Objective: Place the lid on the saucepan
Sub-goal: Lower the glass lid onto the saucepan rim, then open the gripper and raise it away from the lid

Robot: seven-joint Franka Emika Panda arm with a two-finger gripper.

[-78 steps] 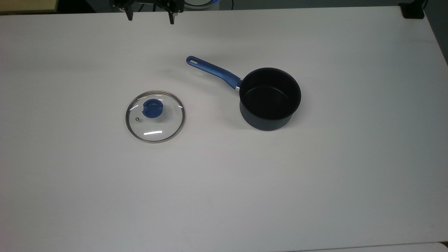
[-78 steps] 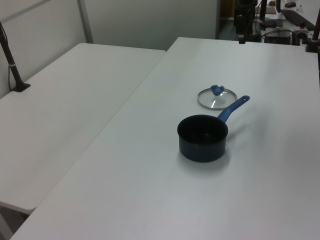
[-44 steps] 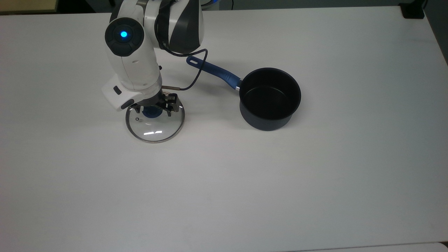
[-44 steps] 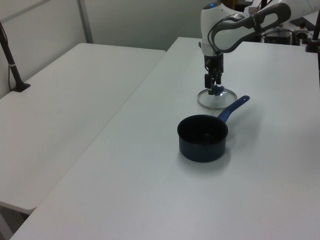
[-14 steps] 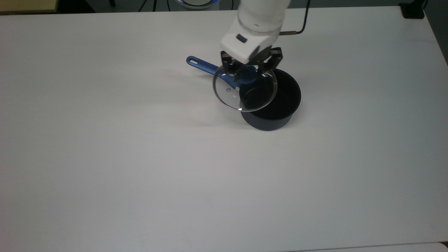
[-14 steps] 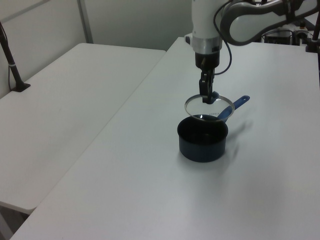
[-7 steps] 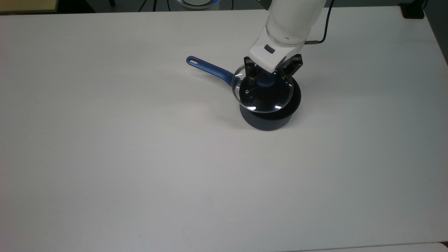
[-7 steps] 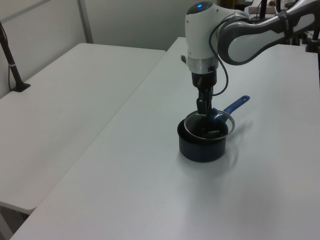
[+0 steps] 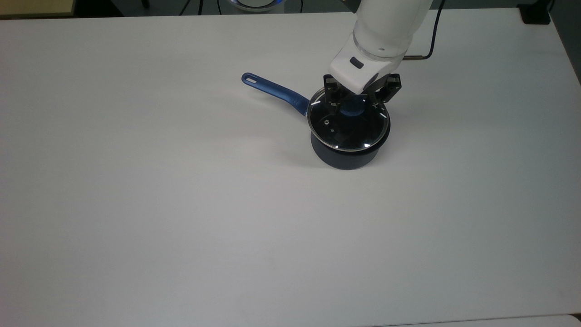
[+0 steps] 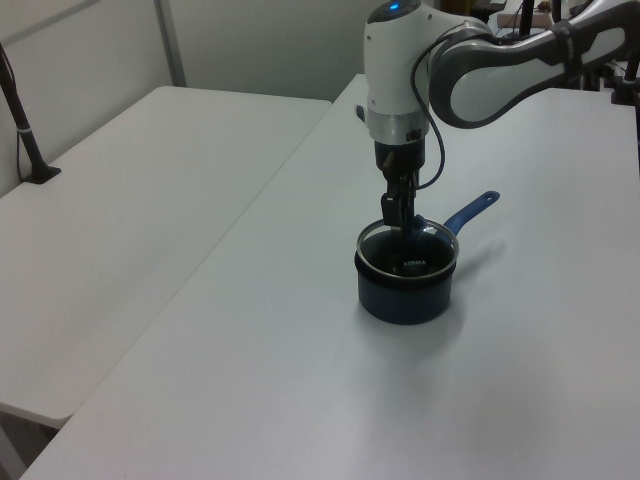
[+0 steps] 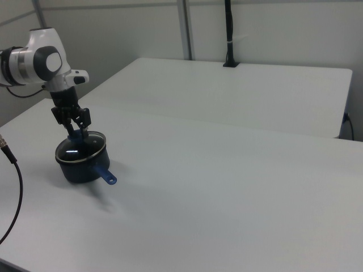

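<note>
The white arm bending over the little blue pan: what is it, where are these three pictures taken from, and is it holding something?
It is a robot arm with a two-fingered hand at its tip. All three pictures show one moment. The top view looks down on the white table; the left view and the right view look across it from opposite sides. On the table stands a dark saucepan with a long blue handle. A clear glass lid covers its mouth and seems to rest on its rim. The hand is down at the lid's blue knob; whether it grips the knob I cannot tell. A second white table stands beside the first.
</note>
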